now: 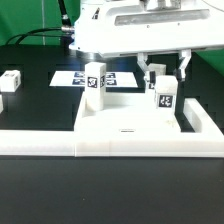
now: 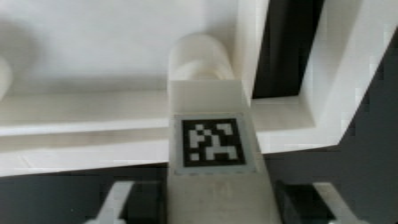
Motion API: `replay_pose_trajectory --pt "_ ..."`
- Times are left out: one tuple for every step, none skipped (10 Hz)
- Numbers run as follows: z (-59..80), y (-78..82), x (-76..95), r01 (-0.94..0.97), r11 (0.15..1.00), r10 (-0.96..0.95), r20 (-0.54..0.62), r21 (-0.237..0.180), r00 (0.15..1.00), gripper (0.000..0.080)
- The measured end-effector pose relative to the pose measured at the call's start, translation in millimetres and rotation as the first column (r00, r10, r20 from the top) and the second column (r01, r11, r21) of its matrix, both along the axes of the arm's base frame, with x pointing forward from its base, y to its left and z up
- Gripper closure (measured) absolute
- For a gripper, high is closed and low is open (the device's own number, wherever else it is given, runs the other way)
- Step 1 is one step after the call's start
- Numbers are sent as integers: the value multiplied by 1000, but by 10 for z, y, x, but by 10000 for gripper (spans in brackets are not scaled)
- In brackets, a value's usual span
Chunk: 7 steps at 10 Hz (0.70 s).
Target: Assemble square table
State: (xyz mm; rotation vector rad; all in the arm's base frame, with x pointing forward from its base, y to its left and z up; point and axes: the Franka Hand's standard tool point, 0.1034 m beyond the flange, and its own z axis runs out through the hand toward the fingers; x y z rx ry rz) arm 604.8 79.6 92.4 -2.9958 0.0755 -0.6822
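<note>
At the corner of the square table slab (image 1: 120, 122) toward the exterior view's right, a leg post (image 1: 165, 97) is stood upright. The gripper (image 1: 166, 70) is positioned over it, jaws closed on it. If the post is not fully seated, it could be toppled by an off-centre release.

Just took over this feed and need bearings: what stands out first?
A tagged leg post stands on the white tabletop at the exterior view's right, gripped between the jaws. A second leg post stands at the tabletop's far corner, exterior view's left; a third leg post sits apart on the black table.
</note>
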Motion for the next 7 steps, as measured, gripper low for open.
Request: replay_pose_trajectory --pt "-3 6 16 0 1000 0 19 -5 1000 506" --pt "-2 0 40 3 1000 -2 43 -11 999 506" --pt "-4 -2 54 4 1000 -3 62 -15 998 506" --pt "-5 -5 64 6 1000 -4 74 -18 997 506" --pt "-4 -6 65 6 1000 -5 76 -19 997 506" --pt "-3 -6 66 6 1000 -4 76 -19 997 506" --pt "-4 -7 65 6 1000 -4 76 -19 997 505"
